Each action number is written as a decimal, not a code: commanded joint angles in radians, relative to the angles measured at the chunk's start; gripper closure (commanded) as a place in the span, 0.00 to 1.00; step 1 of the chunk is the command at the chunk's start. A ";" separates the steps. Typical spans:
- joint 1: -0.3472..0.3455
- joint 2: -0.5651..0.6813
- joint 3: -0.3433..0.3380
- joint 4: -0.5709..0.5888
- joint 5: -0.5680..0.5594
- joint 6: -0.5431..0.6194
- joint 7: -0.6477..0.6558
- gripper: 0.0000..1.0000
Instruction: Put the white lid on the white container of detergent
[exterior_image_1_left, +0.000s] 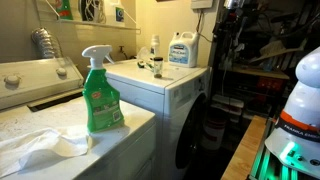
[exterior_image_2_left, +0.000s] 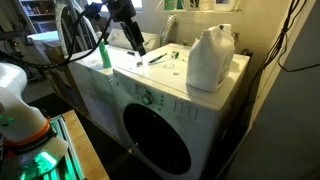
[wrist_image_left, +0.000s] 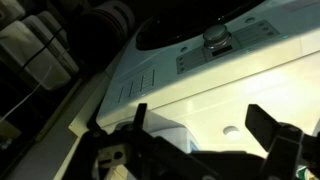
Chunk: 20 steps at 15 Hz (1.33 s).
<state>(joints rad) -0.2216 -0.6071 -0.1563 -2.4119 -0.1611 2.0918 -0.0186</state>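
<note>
The white container of detergent (exterior_image_2_left: 210, 58) stands upright on the far side of the white washer top (exterior_image_2_left: 190, 85). It is squarish with a moulded handle, and its blue label shows in an exterior view (exterior_image_1_left: 182, 50). A small round white lid (wrist_image_left: 232, 130) lies flat on the washer top. My gripper (exterior_image_2_left: 138, 44) hangs over the top, to one side of the jug. In the wrist view the gripper (wrist_image_left: 205, 140) is open and empty. The lid lies between the fingers, nearer the right one and below them. A white object with a bit of blue (wrist_image_left: 165, 135) sits by the left finger.
A green spray bottle (exterior_image_1_left: 100, 95) stands on the neighbouring machine beside a crumpled white cloth (exterior_image_1_left: 40, 148). A slimmer white bottle (exterior_image_1_left: 155, 47) and small dark items (exterior_image_2_left: 158, 58) sit on the washer top. The control panel and knob (wrist_image_left: 215, 38) are at the front edge.
</note>
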 joint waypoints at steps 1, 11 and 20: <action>0.003 0.000 -0.003 0.002 -0.001 -0.002 0.001 0.00; 0.003 0.000 -0.003 0.002 -0.001 -0.002 0.001 0.00; 0.053 0.094 0.055 0.131 -0.001 -0.023 -0.011 0.00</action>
<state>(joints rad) -0.2063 -0.5822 -0.1204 -2.3578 -0.1611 2.0901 -0.0188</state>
